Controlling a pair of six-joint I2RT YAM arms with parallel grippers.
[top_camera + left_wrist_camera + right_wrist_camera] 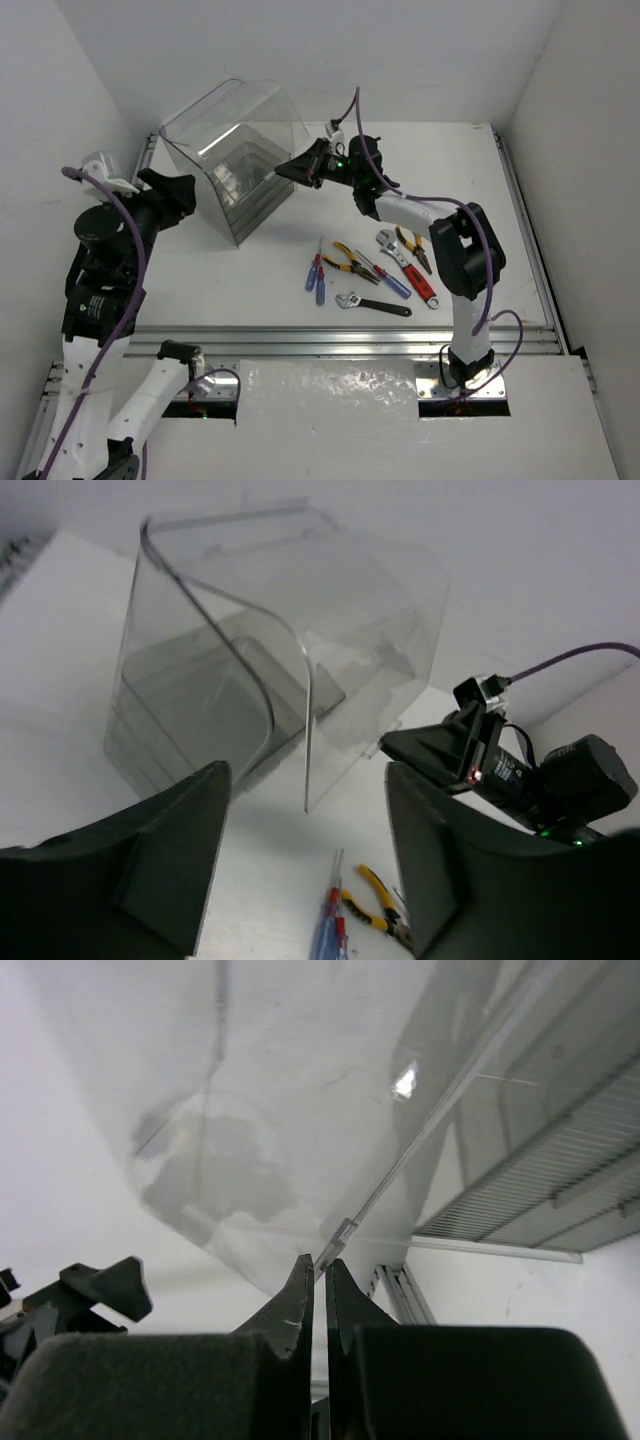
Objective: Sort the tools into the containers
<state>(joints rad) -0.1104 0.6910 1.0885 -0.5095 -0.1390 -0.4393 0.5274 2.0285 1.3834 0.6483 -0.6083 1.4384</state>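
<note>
The left gripper [308, 780] fills the bottom of its own wrist view. Its fingers are spread wide with nothing between them, and it looks across at the box [235, 165] from the table's left edge without touching it. The box stands toward the far left corner of the table [500, 200], smoky and clear, with stacked trays [243, 178] inside. Its rounded lid [380, 630] is swung up.

The right gripper [320, 1260] reaches over from the right. It is clenched almost flat on the lid's thin front edge, where a small clear tab sits right at the fingertips. It seems to be holding the lid up by that tab alone.

All the tools [370, 272] lie outside the box, in a loose cluster right of the table's middle and toward the near edge. There are two screwdrivers [317, 272] side by side, yellow pliers [350, 262], a red-handled wrench [418, 278] and a black-handled wrench [375, 303]. Nothing is sorted yet, and the work in hand looks like getting the box open.

The main risk is the pinch. The tab is thin and slick, and only the very tips of the fingers bite it. A small change in the pulling angle could let it slide out, and the lid would drop shut.

The second risk is the box. It looks light and nothing steadies it, so a pull on the lid could drag or tip it and shift the trays. If the left gripper moves in to brace it, it could knock the near wall instead.
</note>
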